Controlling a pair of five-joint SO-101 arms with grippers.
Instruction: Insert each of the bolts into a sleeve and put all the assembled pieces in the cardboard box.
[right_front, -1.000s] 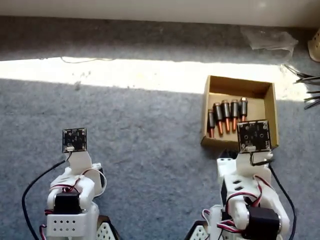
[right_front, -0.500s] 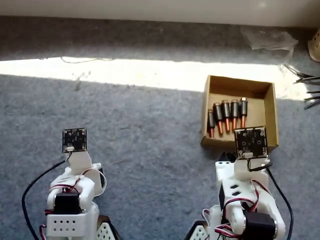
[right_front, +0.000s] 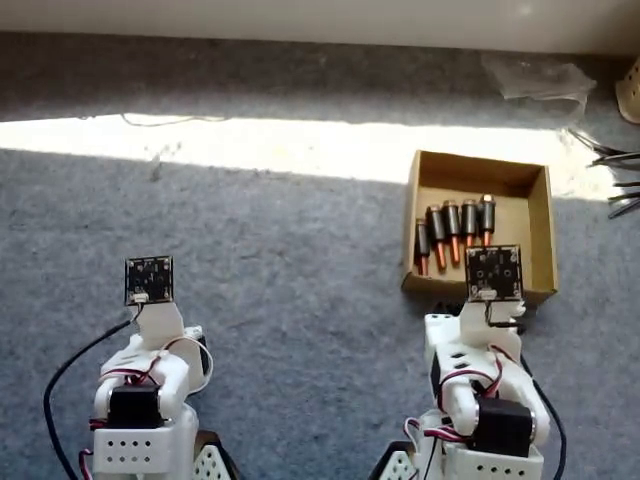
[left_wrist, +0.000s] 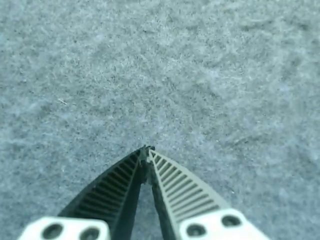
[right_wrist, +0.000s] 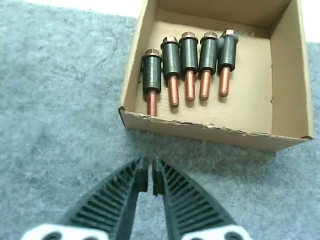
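The left claw was closed, tips touching, nothing in it, hanging over bare grey worktop near the front-left corner. It looked parked, its share of the work probably over. The right claw was closed bar a thin slit and also empty, just short of the near wall of the cardboard box. The box sat toward the worktop's right edge, with its far wall in the sunlit strip. Inside, five assembled pieces lay flat side by side in one row. The dark sleeves were toward the far wall and the copper bolt ends toward the near wall, likely set down one by one so they would not pile up. I judged the task done or nearly so. At the right edge were dark handles, possibly pliers, hard to tell.
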